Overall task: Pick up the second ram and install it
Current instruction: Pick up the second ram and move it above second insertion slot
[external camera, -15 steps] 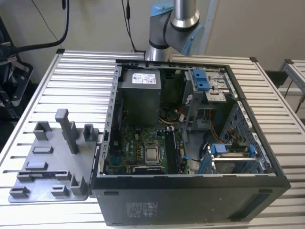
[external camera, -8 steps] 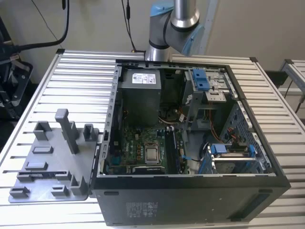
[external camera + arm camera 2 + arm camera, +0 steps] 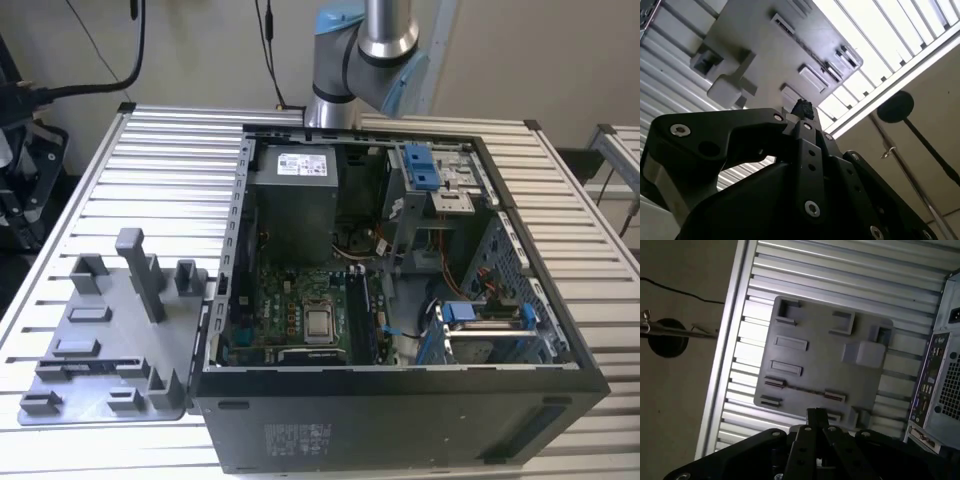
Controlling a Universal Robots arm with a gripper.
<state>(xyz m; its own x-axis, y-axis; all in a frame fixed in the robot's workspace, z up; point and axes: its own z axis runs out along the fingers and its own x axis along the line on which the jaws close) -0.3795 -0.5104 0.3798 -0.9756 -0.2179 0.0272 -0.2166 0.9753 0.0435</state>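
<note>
One thin dark strip, apparently the ram (image 3: 805, 390), on edge in the long slot of the grey fixture (image 3: 815, 345), between two end clips (image 3: 775, 383). Gripper (image 3: 816, 414) hanging above the fixture edge nearest that slot, well clear of the ram, no contact. Pinched fully together in both wrist views, nothing held.

Exterior view, from its left:
- Black cable (image 3: 95, 85) at the far edge, off the table.
- Fixture flat on the slatted table (image 3: 170, 170), just beside the case wall. Tall post (image 3: 140, 270) and several short blocks upright on it, most on the far side of the slot from the gripper.
- Open case (image 3: 400, 420) on its side, taking up the middle and the exterior view's right.
- In the case: power supply (image 3: 292, 200) at the back, board (image 3: 265, 310) in front of it, CPU socket (image 3: 320, 325) mid-board, memory slots (image 3: 365, 320) just beside the socket; cannot tell what sits in them.
- Drive cage (image 3: 425, 165) with blue latch further along, a second blue-latched bracket (image 3: 480, 315) nearer the front, loose wires between.
- Arm (image 3: 375, 50) upright behind the case.
</note>
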